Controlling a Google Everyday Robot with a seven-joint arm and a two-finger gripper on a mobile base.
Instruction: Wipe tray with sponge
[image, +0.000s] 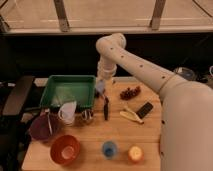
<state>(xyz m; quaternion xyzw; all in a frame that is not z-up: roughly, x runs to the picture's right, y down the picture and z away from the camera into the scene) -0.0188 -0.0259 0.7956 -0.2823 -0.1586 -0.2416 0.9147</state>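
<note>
My white arm reaches in from the right side of the frame, bends at the upper middle and drops straight down. My end effector hangs at the middle of the frame, just off the right rim of the large green rectangular plastic tray. Its fingers are closed narrowly on the small rectangular blue sponge, which pokes out below them, beside the tray's right rim. I cannot tell whether the sponge touches the rim.

The tray sits at the left centre of the light wooden desk. In front of it stand a white plastic cup and a dark purple round bowl, with a round orange bowl at the lower left. A small round blue cup and a round orange fruit sit along the bottom edge. Just below my end effector lies a slim black-handled utensil. To its right lie a bunch of dark red grapes, a yellow banana and a flat black rectangular object.
</note>
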